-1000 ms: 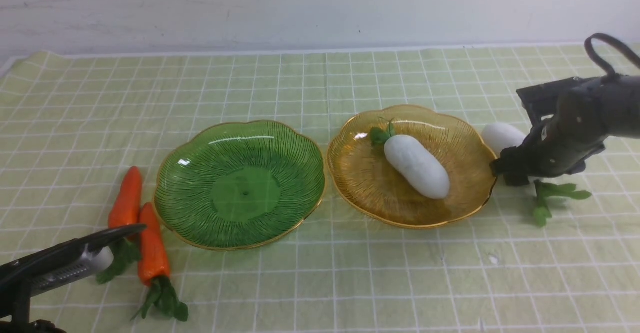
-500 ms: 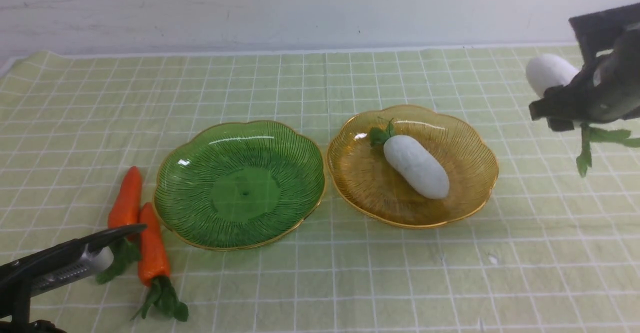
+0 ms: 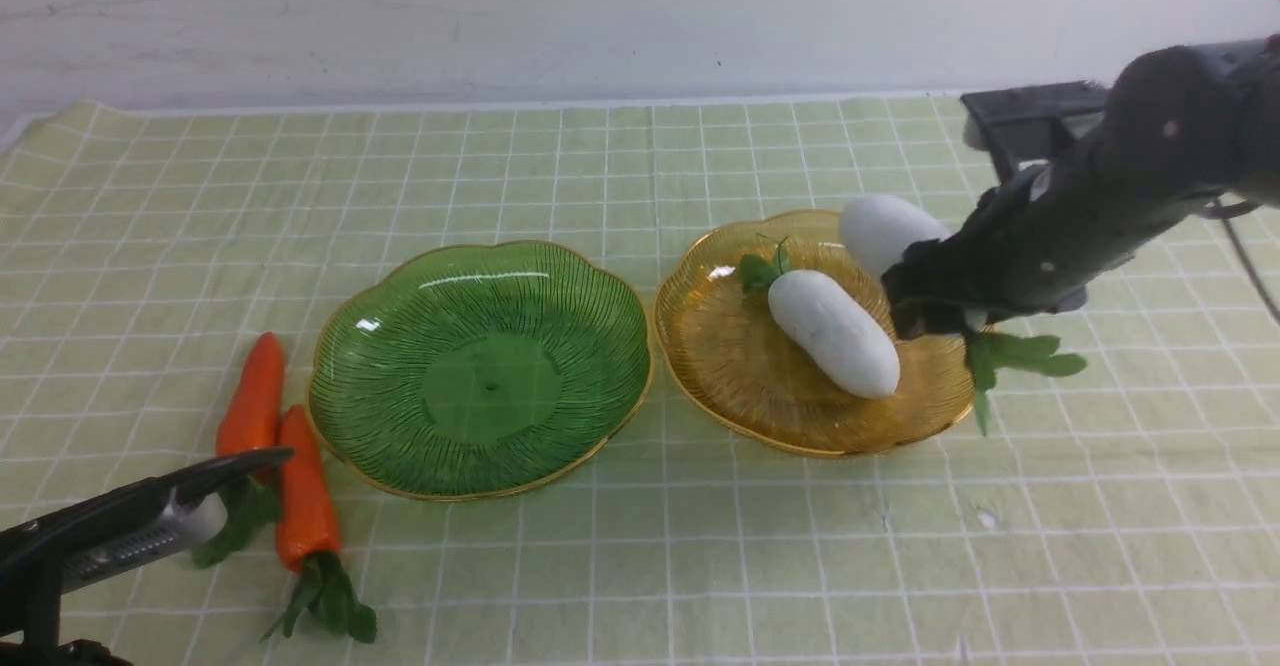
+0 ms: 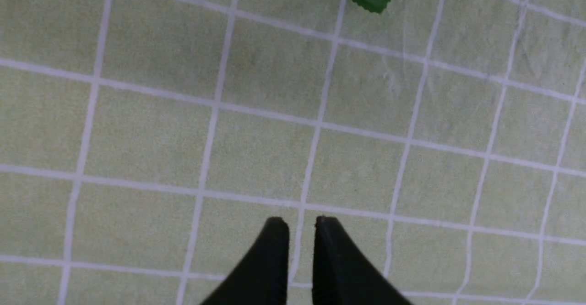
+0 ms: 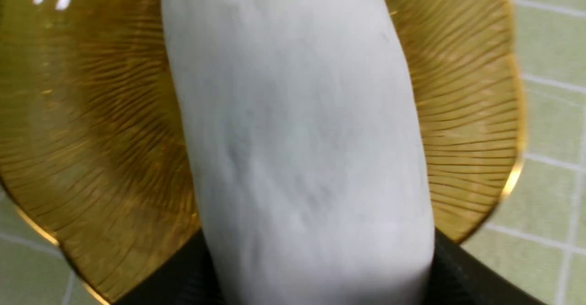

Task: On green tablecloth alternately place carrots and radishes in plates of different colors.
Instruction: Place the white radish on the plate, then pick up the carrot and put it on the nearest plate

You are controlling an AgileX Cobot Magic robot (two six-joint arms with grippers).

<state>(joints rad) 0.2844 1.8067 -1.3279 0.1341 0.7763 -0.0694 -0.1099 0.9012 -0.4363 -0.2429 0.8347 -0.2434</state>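
- So, the right arm's jaws are clamped tight on the second radish [image 3: 885, 231], gripping near its leafy end. The white body pokes toward the far edge and the leaves dangle on the near side.
- That radish hangs over the right-hand part of the amber plate [image 3: 720, 366], which sits a bit right of the tabletop's middle. It looks lifted clear rather than resting, but I can't say for sure.
- The first radish [image 3: 835, 331] already lies slantwise across that plate, so room is tight. If the held one lands on it, I'd bet one of them rolls over the shallow rim.
- A low jaw could also clip the gold rim and shove the amber plate into the green plate [image 3: 480, 376], which is empty and just beside it toward the left edge.
- The far carrot [image 3: 255, 401] and the near carrot [image 3: 305, 501] lie on the green tablecloth [image 3: 640, 166] toward the near-left corner, untouched.
- Over bare cloth near them, the left arm's jaws are nearly closed, with just a sliver of gap, and hold nothing.
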